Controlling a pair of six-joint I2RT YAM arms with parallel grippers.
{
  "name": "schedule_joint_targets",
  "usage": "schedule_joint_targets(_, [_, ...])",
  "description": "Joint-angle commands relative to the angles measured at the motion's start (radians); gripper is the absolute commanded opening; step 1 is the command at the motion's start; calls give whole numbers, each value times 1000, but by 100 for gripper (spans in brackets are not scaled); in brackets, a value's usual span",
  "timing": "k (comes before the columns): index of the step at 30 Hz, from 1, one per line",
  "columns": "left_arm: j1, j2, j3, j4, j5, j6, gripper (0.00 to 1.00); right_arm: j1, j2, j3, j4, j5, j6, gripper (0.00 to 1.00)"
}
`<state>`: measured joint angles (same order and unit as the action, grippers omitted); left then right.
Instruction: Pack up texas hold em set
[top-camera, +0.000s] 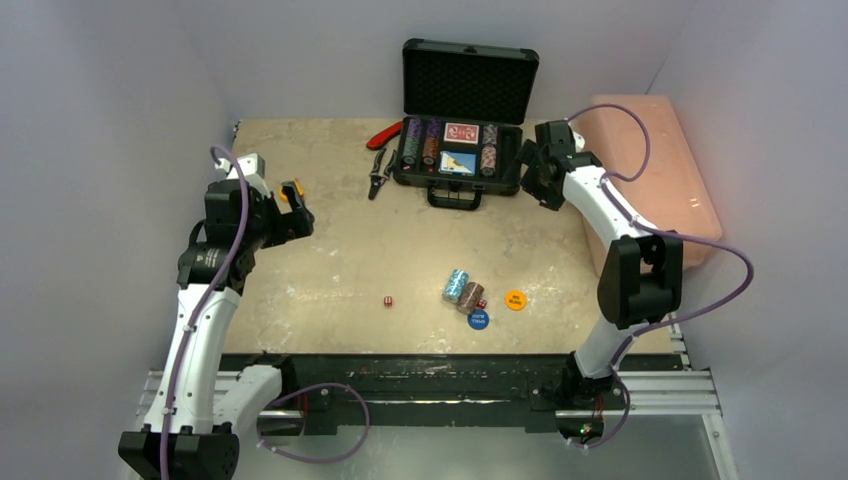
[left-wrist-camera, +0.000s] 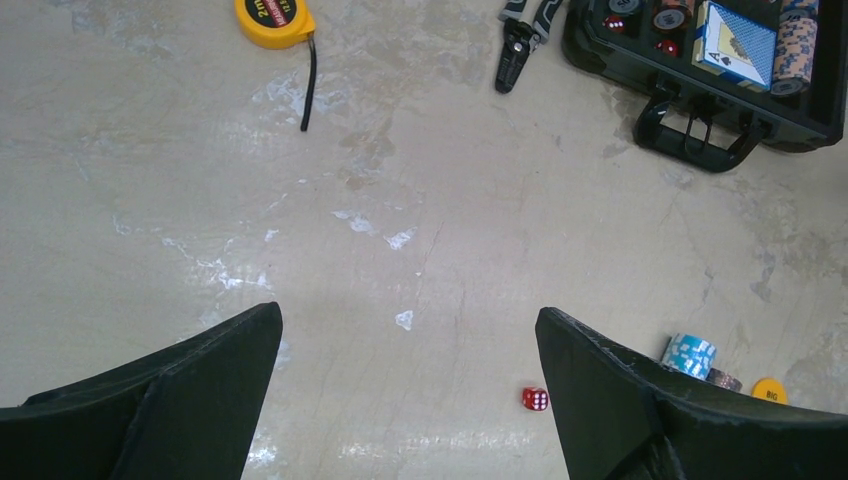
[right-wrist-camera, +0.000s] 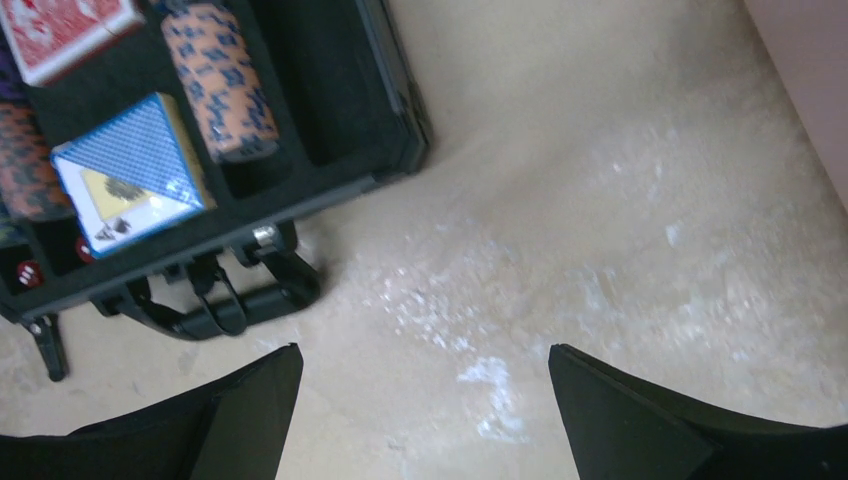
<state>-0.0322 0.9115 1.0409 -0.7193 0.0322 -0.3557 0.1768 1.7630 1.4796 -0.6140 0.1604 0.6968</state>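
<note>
Both arms are empty, jaws spread wide. The right gripper (right-wrist-camera: 425, 355) hovers just right of the open briefcase (top-camera: 468, 82) at the far edge, which has the red deck (top-camera: 461, 133), blue deck (top-camera: 457, 164) and chip rows (top-camera: 489, 158) inside. The left gripper (left-wrist-camera: 408, 320) hangs at the left, well apart from the loose chip stacks (top-camera: 456, 285), red die (top-camera: 388, 301), blue disc (top-camera: 478, 320) and orange disc (top-camera: 515, 299) lying near.

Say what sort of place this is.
Probably a lab robot cell: plain white walls around a worn table, left arm and right arm mounted on a metal rail.
</note>
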Motion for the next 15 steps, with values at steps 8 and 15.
schedule_joint_targets(8, [3, 15, 43, 19, 49, 11, 99, 6, -150, -168, 36, -69, -15, 99])
schedule_joint_targets(15, [0, 17, 43, 11, 36, 16, 99, 62, -229, -246, -6, -147, -189, 99])
